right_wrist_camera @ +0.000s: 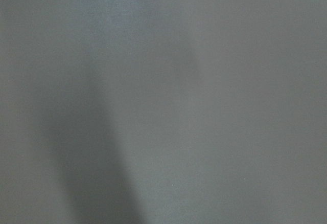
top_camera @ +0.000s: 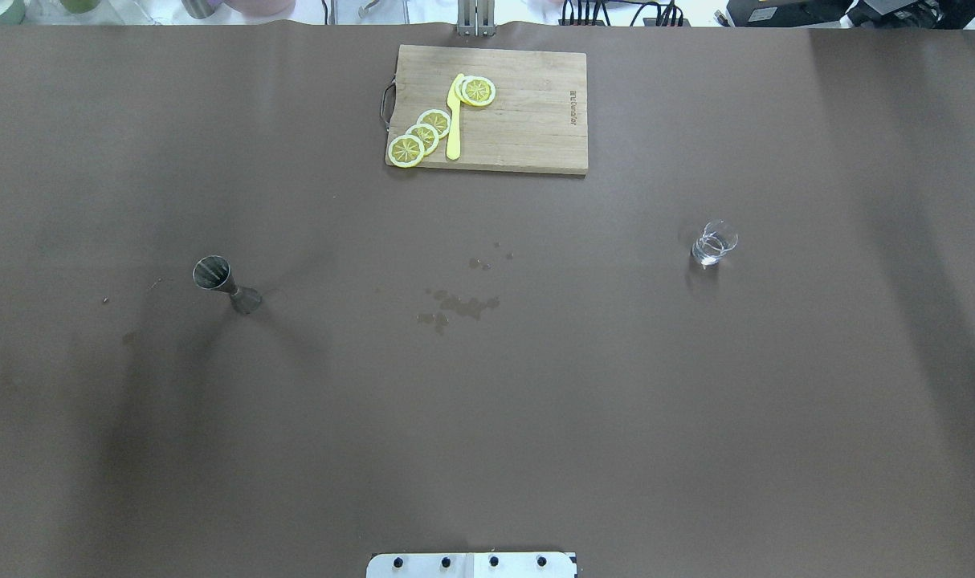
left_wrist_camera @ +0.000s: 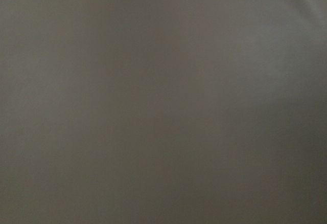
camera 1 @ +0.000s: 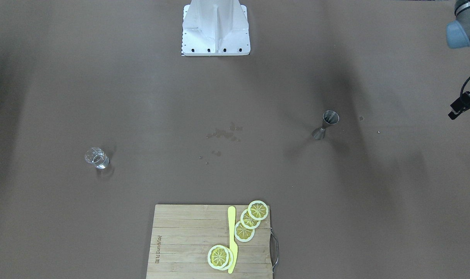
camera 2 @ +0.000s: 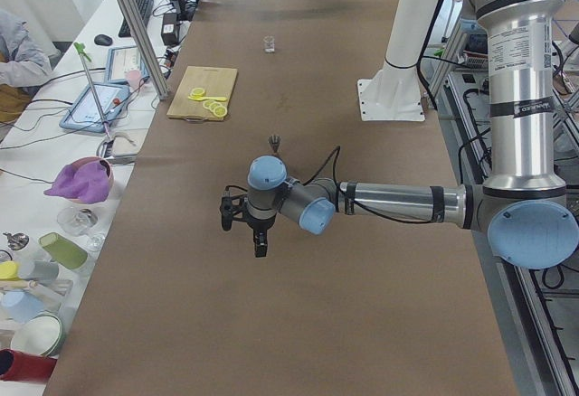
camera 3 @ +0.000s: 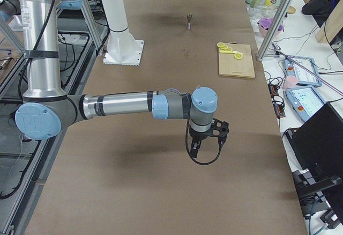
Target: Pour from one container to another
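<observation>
A small metal jigger [top_camera: 224, 282] stands upright on the brown table, on my left side; it also shows in the front view [camera 1: 327, 124]. A small clear glass [top_camera: 714, 242] holding a little clear liquid stands on my right side [camera 1: 96, 157]. Neither gripper appears in the overhead view. In the exterior left view my left gripper [camera 2: 258, 244] hangs over the table's near end, well short of the jigger [camera 2: 275, 142]. In the exterior right view my right gripper [camera 3: 194, 148] hangs over the near end. Both are open. Both wrist views show bare table, the left one also a strip of the bench beyond its edge.
A wooden cutting board [top_camera: 528, 120] with lemon slices [top_camera: 423, 135] and a yellow knife [top_camera: 454, 120] lies at the far middle edge. Wet spots [top_camera: 455, 303] mark the table's centre. The white robot base [camera 1: 215, 29] stands at my side. A cluttered bench [camera 2: 81, 188] runs along the far edge.
</observation>
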Robot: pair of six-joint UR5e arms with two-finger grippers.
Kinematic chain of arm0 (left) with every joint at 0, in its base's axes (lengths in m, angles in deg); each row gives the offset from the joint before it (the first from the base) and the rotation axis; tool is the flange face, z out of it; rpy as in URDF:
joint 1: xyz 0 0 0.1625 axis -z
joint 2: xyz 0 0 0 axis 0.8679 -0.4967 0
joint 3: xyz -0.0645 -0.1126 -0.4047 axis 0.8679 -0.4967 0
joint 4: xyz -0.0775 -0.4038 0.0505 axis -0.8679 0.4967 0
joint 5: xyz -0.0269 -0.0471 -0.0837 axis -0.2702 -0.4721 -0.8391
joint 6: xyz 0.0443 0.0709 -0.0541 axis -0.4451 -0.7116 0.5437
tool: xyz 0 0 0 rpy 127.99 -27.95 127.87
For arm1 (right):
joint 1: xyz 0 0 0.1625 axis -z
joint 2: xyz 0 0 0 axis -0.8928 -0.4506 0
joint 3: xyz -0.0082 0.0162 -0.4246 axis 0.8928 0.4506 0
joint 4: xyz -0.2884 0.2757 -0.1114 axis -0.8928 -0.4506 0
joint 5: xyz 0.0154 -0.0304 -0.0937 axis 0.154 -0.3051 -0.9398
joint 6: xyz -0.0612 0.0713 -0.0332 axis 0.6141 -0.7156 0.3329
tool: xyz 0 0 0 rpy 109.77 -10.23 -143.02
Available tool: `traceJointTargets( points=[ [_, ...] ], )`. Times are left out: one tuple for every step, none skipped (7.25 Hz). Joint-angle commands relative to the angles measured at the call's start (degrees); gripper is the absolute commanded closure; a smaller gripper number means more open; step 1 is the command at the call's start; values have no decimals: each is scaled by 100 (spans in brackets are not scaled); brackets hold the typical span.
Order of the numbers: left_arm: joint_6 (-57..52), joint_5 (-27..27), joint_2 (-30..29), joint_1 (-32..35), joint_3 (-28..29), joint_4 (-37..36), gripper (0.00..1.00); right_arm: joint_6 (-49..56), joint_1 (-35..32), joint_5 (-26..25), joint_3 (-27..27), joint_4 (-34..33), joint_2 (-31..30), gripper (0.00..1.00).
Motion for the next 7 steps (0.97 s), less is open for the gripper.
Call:
traceJointTargets(
  points=[
    [-410, -997, -25, 770, 176, -1073, 2, 7, 0, 116, -4, 0, -83, 0],
    [-1632, -1010, -25, 1078, 159, -1671, 2, 15, 0, 126, -4, 8, -101, 0],
    [-2723, -976, -103, 1290, -24, -2616, 2, 24, 0, 117, -4, 8, -92, 0],
    [-3500, -932, -208, 1519, -121, -3322, 2, 33, 0, 108, 5, 52, -92, 0],
    [-3769, -923, -270, 1625, -357, -3494, 2, 146, 0, 99, 40, 61, -92, 0],
    [-3780, -783, -227, 1626, -594, -3479, 2, 460, 0, 108, 66, 52, -101, 0],
    [-3919, -556, -201, 1626, -745, -3470, 2, 638, 0, 126, 23, 52, -110, 0]
  ],
)
